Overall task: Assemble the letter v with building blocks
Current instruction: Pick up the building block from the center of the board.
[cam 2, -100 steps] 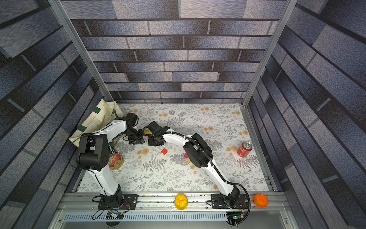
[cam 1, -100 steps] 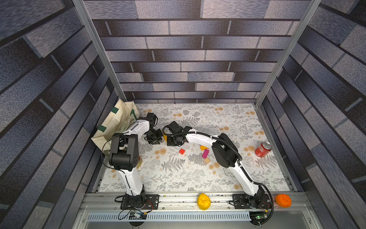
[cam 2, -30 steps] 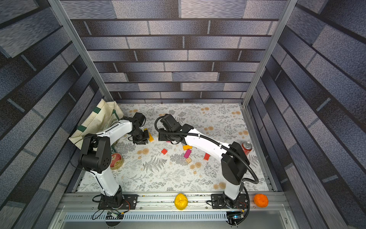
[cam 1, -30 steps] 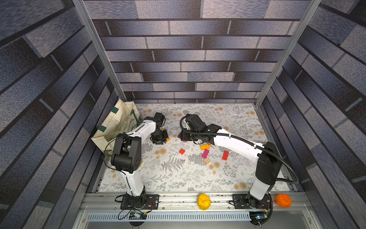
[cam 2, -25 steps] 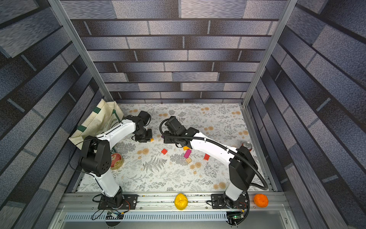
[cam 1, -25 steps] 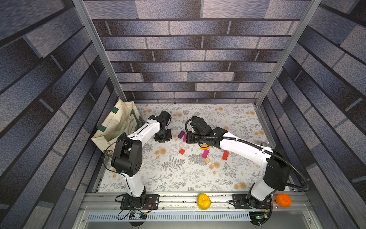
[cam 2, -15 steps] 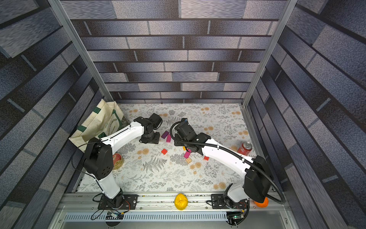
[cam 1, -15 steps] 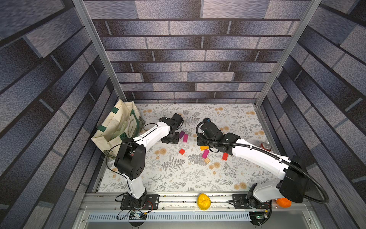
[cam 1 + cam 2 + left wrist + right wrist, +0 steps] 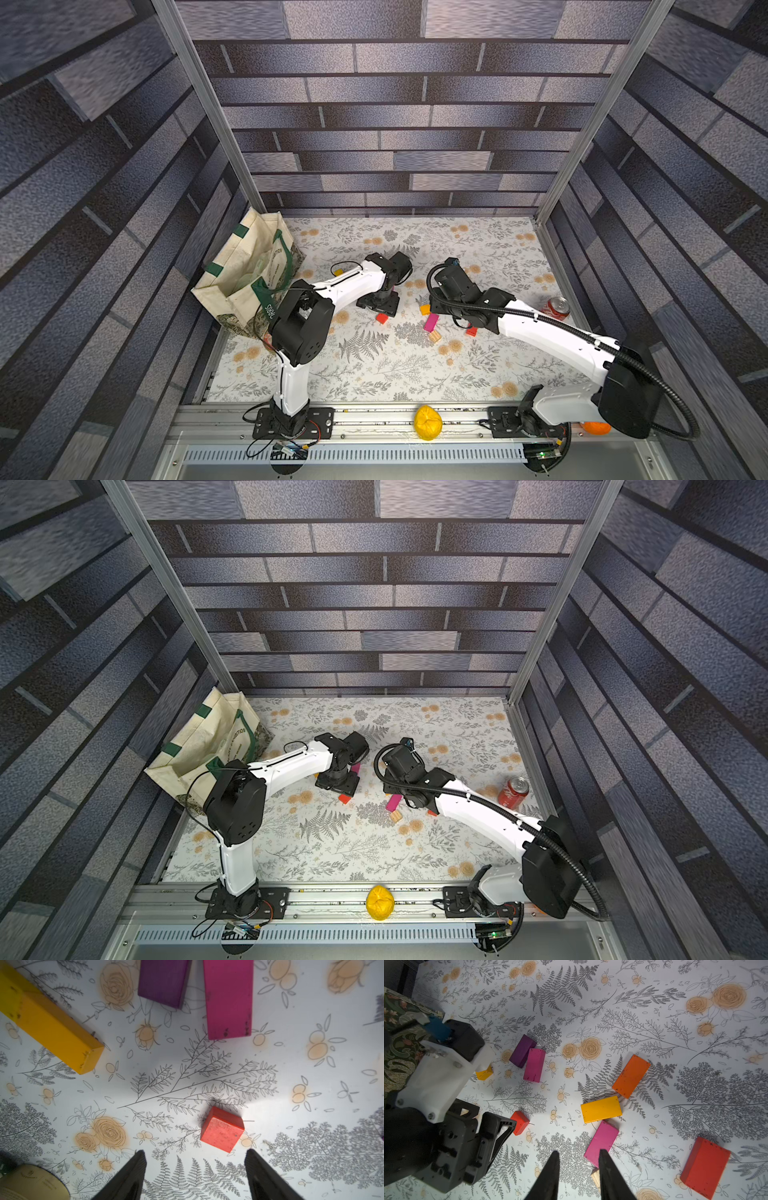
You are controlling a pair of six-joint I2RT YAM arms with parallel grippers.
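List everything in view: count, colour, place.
purple block: 1, purple, by the left arm
pink blocks: 2, magenta; one beside the purple block, one ahead of the right hand
yellow blocks: 2, yellow; one mid-table, one partly behind the left arm
orange block: 1, orange, beside the mid-table yellow
red blocks: 2, red; one flat, off alone; one small cube by the left hand
wood cube: 1, plain, partly behind the right hand
bag: 1, cream and green, table's left side
can: 1, red, table's right edge
tin: 1, gold lid, by the bag, partly behind the left arm
yellow lump: 1, yellow, front rail
orange lump: 1, orange, front rail, mostly hidden
tablecloth: 1, white floral
left hand: 1, black, open, empty
right hand: 1, black, open, empty
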